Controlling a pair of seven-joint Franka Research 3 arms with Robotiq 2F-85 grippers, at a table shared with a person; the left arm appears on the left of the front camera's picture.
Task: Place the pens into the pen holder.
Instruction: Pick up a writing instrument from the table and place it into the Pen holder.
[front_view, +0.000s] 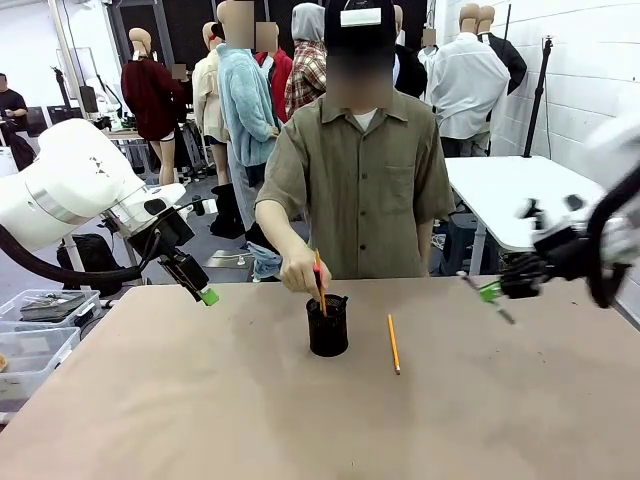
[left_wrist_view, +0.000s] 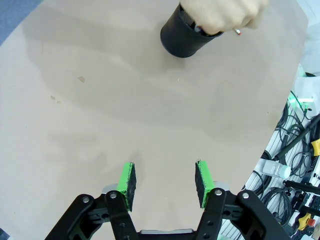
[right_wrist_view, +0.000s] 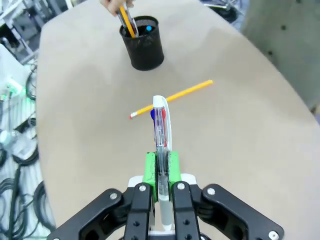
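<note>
There's the right gripper (right_wrist_view: 161, 165), pinched tight on a clear plastic pen (right_wrist_view: 160, 125) that points out over the smooth tan counter (right_wrist_view: 240, 165), while the left gripper (left_wrist_view: 165, 182) hangs spread and empty. Ahead lies the yellow pencil (right_wrist_view: 170, 99), flat on the counter. Beyond it stands the black mesh pen holder (right_wrist_view: 143, 45), where a person's hand (front_view: 300, 272) lowers an orange pen (front_view: 319, 285). Best play, I'd say: let that hand clear, tip the slick barrel upright over the rim, then release.

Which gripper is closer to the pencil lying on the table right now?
Right. The right gripper, shut on a pen, hangs just right of the pencil; the left gripper is open, away left of the pen holder.
</note>
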